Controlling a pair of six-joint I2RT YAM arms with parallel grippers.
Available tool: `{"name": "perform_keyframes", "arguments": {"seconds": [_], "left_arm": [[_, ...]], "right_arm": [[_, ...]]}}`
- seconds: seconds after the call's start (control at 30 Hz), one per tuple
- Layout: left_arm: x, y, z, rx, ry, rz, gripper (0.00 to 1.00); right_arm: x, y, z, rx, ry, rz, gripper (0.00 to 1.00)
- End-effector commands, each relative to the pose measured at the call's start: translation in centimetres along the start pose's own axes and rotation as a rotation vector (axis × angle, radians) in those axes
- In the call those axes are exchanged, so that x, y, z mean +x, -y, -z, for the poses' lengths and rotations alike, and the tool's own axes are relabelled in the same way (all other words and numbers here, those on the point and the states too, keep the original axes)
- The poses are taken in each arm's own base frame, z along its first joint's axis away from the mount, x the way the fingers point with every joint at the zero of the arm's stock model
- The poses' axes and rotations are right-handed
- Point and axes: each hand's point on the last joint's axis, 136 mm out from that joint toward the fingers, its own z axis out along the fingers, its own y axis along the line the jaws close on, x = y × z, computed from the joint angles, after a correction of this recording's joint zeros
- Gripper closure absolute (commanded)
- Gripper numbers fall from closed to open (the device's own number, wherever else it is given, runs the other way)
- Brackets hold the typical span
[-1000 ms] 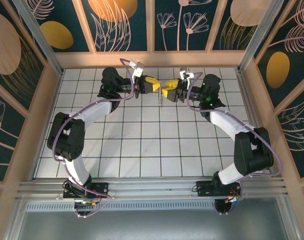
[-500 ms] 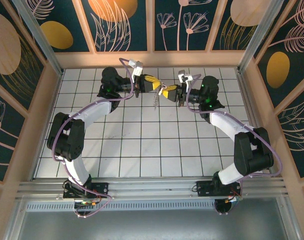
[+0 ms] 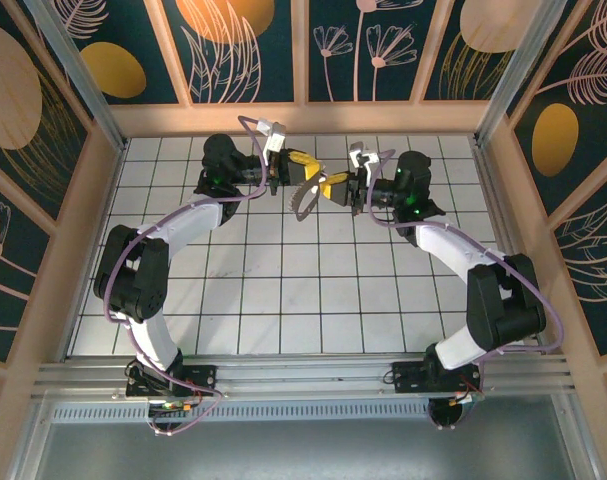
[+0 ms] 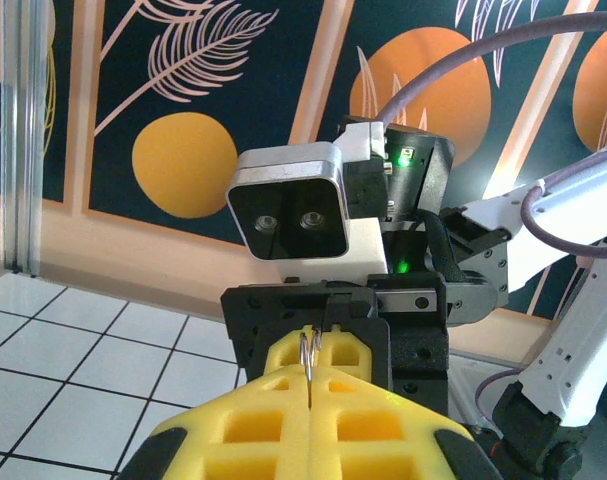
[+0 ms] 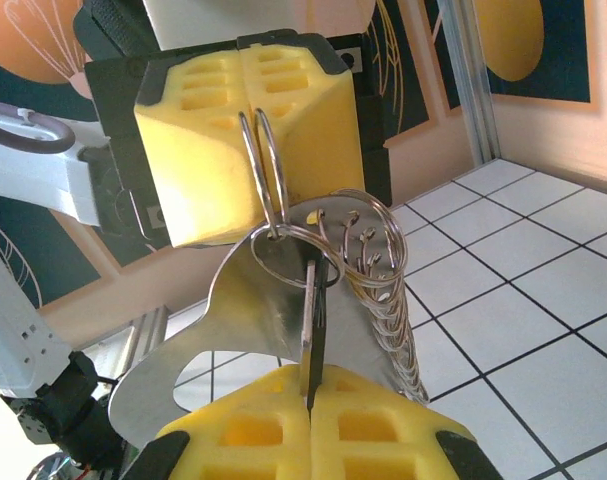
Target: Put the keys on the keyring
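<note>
Left jaws were closed tight on the keyring, with its wire loop poking out between my yellow pads. Right jaws pinched a thin dark key edge-on, its top end right at the ring. A silvery plate and a wire coil hung off the ring. The whole bunch was in the air over the far middle of the counter.

Arms outstretched, jaws closed.
</note>
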Motion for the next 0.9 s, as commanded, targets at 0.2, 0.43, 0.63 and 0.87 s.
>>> {"name": "perform_keyframes", "arguments": {"seconds": [0.2,0.43,0.63,0.87], "left_arm": [[-2.1,1.9,-0.1,0.031,0.036,-0.076,1.0],[-2.2,1.9,-0.1,0.032,0.04,-0.076,1.0],[-2.4,2.1,-0.1,0.037,0.048,-0.079,1.0],[-2.8,2.5,0.0,0.055,0.09,-0.062,1.0]], "right_arm": [[0.3,-1.3,-0.8,-0.065,-0.045,0.032,1.0],[-0.6,-0.6,1.4,0.032,0.001,0.037,0.64],[-1.4,-1.0,4.2,0.123,0.065,0.055,0.62],[-5.8,-1.7,6.3,0.216,0.266,0.066,0.56]]}}
